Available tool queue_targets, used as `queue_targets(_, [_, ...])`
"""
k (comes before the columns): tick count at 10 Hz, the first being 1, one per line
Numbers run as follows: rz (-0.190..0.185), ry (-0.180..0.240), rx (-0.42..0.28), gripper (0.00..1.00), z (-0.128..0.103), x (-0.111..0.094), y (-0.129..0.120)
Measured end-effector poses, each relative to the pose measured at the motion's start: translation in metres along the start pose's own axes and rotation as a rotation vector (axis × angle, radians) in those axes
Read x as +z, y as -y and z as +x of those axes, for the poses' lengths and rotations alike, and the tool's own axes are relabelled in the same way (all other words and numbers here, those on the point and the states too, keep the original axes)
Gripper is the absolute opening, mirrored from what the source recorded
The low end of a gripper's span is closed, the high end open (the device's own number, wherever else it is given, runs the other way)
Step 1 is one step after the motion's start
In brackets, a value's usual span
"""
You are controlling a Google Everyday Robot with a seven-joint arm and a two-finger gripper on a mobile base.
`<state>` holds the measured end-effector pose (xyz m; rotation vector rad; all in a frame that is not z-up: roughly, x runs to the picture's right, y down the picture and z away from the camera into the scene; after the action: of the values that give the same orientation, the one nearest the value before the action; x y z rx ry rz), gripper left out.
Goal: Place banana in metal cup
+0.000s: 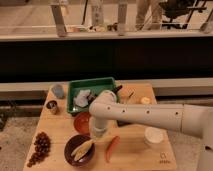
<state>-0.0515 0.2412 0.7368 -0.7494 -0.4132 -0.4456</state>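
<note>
The banana (82, 148) is pale yellow with brown streaks and lies in a dark purple bowl (69, 153) at the front left of the wooden table. The metal cup (51, 106) is small and shiny and stands upright near the table's left edge, well apart from the banana. My white arm reaches in from the right and bends down. The gripper (98, 134) points down at the bowl's upper right rim, over the banana's upper right end.
A green tray (93, 82) with pale items sits at the back. A grey-blue lump (58, 90) lies behind the cup. An orange bowl (81, 121), an orange-red carrot piece (112, 148), a white cup (153, 136) and dark grapes (39, 148) also sit on the table.
</note>
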Motion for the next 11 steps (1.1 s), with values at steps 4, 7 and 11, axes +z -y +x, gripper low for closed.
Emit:
queue_targets(4, [0.020,0.026,-0.049,0.00,-0.023,-0.015,0.008])
queue_targets(7, [0.060,0.016,-0.106,0.00,-0.057,-0.054,0.021])
queue_targets(11, [0.143,-0.022,-0.166,0.00,-0.082,-0.108,0.053])
